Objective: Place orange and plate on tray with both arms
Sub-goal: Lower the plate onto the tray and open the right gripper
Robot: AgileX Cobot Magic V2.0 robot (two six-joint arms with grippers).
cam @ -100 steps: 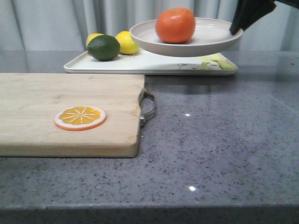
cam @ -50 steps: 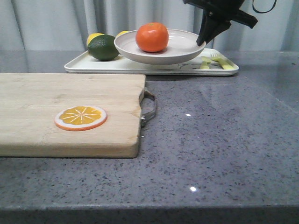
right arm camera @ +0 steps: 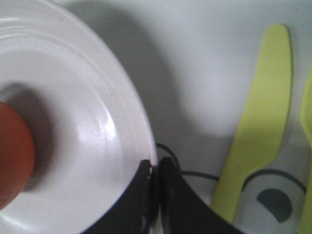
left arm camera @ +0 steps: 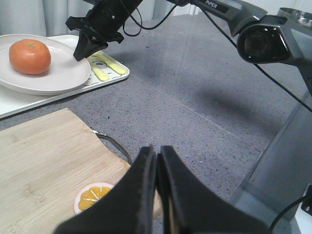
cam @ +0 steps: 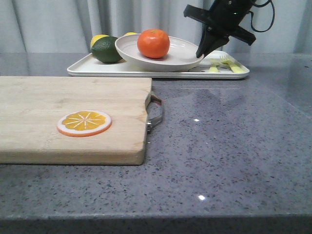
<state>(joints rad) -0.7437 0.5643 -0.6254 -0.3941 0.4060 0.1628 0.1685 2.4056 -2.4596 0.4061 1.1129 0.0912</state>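
Up in the middle of the front view, the orange (cam: 153, 43) sits in the plate (cam: 185, 56), which lies low over the tray (cam: 78, 69) with the right pincer (cam: 201, 52) clamped thin on its right rim, so the plate stretches leftward from that grip. Whether the plate's underside already touches the tray is hidden behind its near edge. Lower in the left wrist view, the left pincer (left arm camera: 157, 163) hangs closed and empty over the counter (cam: 229, 136), well apart from the tray.
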